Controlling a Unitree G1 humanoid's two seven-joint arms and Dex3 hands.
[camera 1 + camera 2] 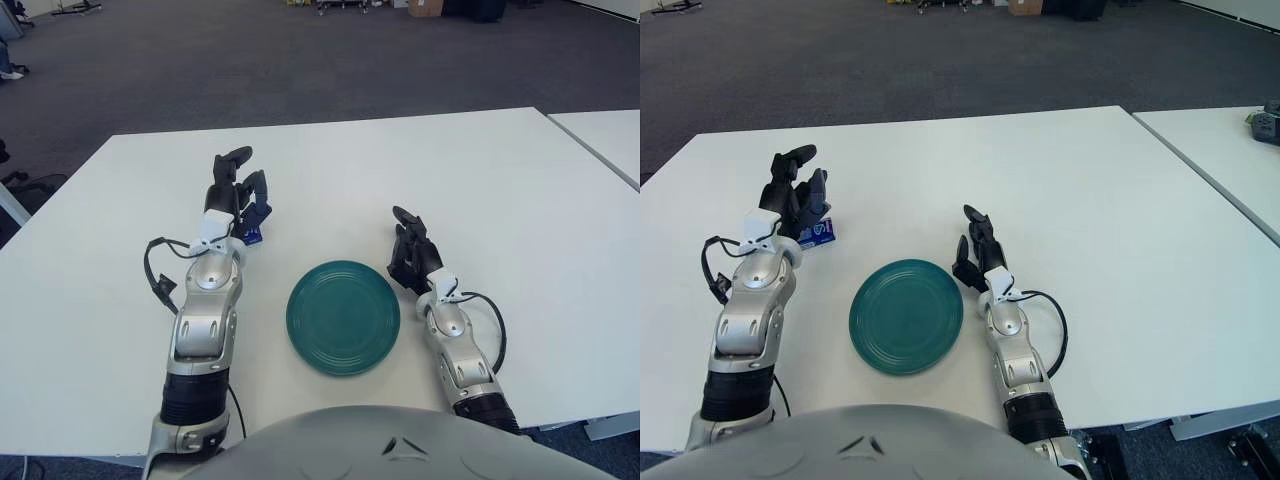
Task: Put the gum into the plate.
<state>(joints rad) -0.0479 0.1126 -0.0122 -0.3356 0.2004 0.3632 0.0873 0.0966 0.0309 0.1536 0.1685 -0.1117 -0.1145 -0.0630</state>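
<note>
The gum (252, 237) is a small blue pack lying on the white table, partly hidden under my left hand (245, 182). That hand is stretched forward over the pack with its dark fingers (816, 190) spread and nothing clearly held. The teal plate (343, 316) lies to the right of the pack and nearer to me, with nothing on it. My right hand (408, 243) shows just right of the plate, fingers relaxed and holding nothing.
A second white table (603, 137) stands at the right, with a small dark object (1267, 122) on it. Black cables (160, 285) loop beside both forearms. Grey carpet lies beyond the table's far edge (330, 121).
</note>
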